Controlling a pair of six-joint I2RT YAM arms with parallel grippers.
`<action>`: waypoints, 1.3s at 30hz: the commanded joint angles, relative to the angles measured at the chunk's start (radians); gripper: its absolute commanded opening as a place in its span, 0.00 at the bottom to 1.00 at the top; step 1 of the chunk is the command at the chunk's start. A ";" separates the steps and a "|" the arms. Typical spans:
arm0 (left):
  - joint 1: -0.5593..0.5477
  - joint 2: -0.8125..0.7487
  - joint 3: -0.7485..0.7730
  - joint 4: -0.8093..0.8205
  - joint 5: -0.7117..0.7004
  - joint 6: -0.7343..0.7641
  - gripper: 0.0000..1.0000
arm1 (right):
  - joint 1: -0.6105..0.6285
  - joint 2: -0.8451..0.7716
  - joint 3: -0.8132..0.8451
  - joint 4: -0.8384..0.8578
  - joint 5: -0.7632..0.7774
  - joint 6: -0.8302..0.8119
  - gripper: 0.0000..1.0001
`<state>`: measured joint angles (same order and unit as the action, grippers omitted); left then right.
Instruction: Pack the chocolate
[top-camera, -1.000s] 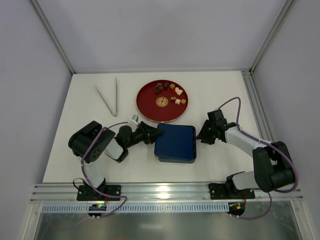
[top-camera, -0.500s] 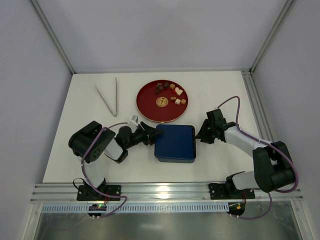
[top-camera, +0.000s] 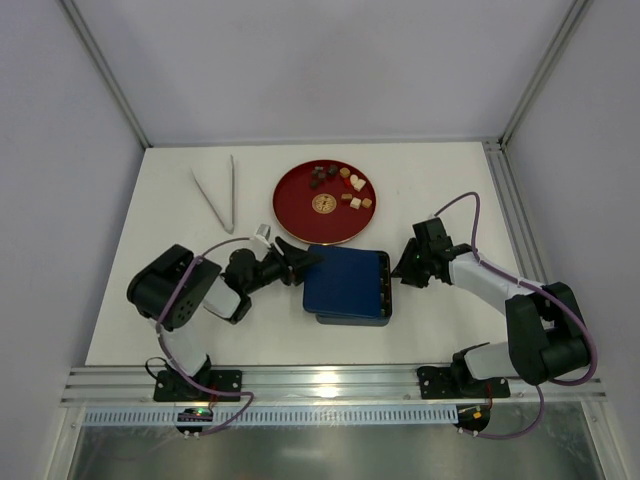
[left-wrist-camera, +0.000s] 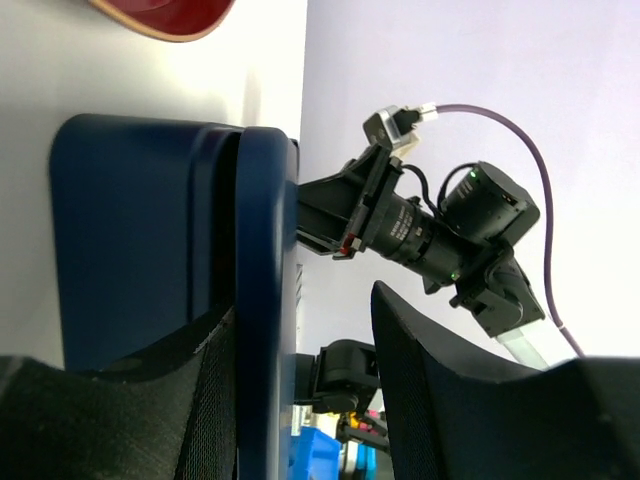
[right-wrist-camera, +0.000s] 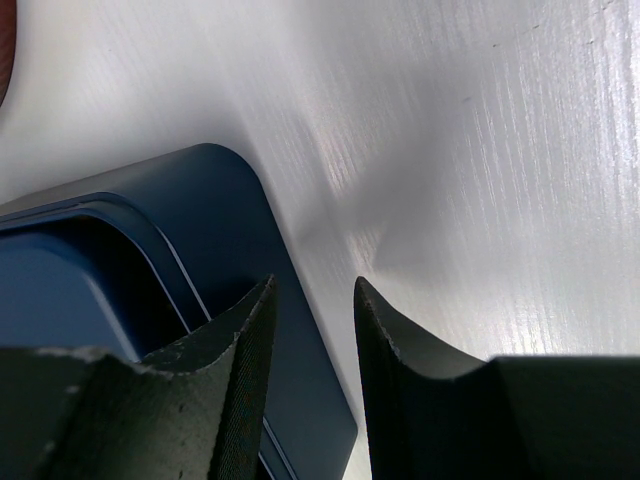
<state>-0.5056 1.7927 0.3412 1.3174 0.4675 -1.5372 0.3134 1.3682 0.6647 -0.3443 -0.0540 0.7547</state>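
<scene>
The chocolate (top-camera: 338, 184), small dark, tan and cream pieces, lies on the red plate (top-camera: 300, 215) at the back. The navy lid (top-camera: 345, 280) sits askew over its box, and a dark strip of the tray (top-camera: 385, 287) shows along the right side. My left gripper (top-camera: 303, 266) is open at the lid's left edge. In the left wrist view the lid's rim (left-wrist-camera: 265, 300) stands between the fingers of that gripper (left-wrist-camera: 300, 305), against one of them. My right gripper (top-camera: 403, 268) is open, its fingertips just outside the right side of the navy box (right-wrist-camera: 210, 200).
Pale tongs (top-camera: 218, 195) lie at the back left. The plate's edge (left-wrist-camera: 165, 15) shows at the top of the left wrist view, and the right arm's camera (left-wrist-camera: 420, 230) faces it from across the box. Grey walls enclose the table.
The lid has slid to the left with my left gripper, uncovering the tray's right edge. The right arm has stayed put.
</scene>
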 joint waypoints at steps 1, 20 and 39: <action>0.009 -0.059 0.013 -0.010 0.037 0.068 0.50 | 0.009 -0.012 0.032 0.024 0.022 -0.017 0.39; 0.009 -0.268 0.120 -0.665 0.008 0.342 0.49 | 0.021 -0.014 0.032 0.027 0.028 -0.014 0.39; 0.007 -0.314 0.216 -0.997 -0.069 0.473 0.53 | 0.029 0.002 0.027 0.039 0.023 -0.014 0.39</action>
<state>-0.5026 1.4887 0.5533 0.4347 0.4431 -1.1213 0.3332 1.3682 0.6647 -0.3435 -0.0448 0.7544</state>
